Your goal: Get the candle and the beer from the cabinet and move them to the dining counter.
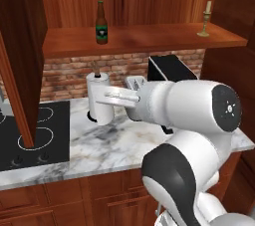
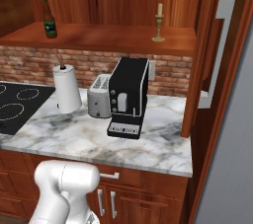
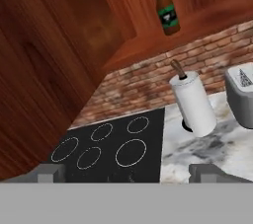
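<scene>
A reddish-brown wooden wall cabinet (image 1: 144, 41) is standing open above a kitchen counter, its doors swung wide. On the left, one open door (image 1: 20, 56) is hanging over a black glass stovetop with white ring burners (image 1: 30, 135). On the cabinet's inner wooden shelf, toward the left, a small dark brown glass beer bottle with a green neck and dark green label (image 1: 101, 23) is standing upright. Far along the same shelf to the right, well apart from the bottle, a small cream taper candle in a slim brass candlestick (image 1: 204, 20) is standing upright near the shelf's right end.

Below the shelf, a red brick backsplash is running behind a white-grey veined marble counter (image 2: 148, 144). On it, from left to right, a white paper towel roll on an upright holder (image 2: 66, 89), a silver toaster (image 2: 99, 96) and a black coffee machine (image 2: 128, 97) are sitting in a row. The right cabinet door with a long silver bar handle (image 2: 217, 53) is hanging open at the far right.

The white robot arm is reaching across the counter toward the left. In the hand view, the gripper (image 3: 127, 172) is showing its two dark fingertips (image 3: 49, 171) spread wide apart, holding nothing, facing the stovetop and paper towel roll, with the beer bottle above on the shelf.
</scene>
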You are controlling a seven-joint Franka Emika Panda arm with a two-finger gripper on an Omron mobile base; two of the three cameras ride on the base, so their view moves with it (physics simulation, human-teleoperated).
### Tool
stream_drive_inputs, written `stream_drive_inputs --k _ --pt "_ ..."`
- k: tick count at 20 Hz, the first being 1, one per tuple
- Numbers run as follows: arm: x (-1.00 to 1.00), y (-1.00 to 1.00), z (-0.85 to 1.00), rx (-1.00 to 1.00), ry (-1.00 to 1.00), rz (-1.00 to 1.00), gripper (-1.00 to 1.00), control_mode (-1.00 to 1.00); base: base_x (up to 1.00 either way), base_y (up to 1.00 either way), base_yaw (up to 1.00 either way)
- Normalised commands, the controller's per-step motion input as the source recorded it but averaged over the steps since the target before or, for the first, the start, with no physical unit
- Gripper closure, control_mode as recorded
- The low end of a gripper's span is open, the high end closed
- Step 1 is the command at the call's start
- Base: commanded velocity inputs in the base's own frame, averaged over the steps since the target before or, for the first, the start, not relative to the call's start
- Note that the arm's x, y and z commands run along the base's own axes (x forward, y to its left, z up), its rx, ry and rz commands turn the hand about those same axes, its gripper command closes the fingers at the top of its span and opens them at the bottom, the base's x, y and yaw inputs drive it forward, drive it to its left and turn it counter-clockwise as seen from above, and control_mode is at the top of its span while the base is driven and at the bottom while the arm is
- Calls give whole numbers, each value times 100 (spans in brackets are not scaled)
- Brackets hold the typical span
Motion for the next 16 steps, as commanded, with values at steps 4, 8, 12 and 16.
stream_drive_inputs --k 4,8,12,16 --pt "17 -32 44 -9 -12 -28 -100 -100 0 0 0" --pt "8 -73 32 -6 -12 -14 -100 -100 0 0 0" --pt "9 -78 29 -7 -13 -8 -100 -100 0 0 0" --pt "16 -62 23 -7 -11 -7 -100 -100 0 0 0"
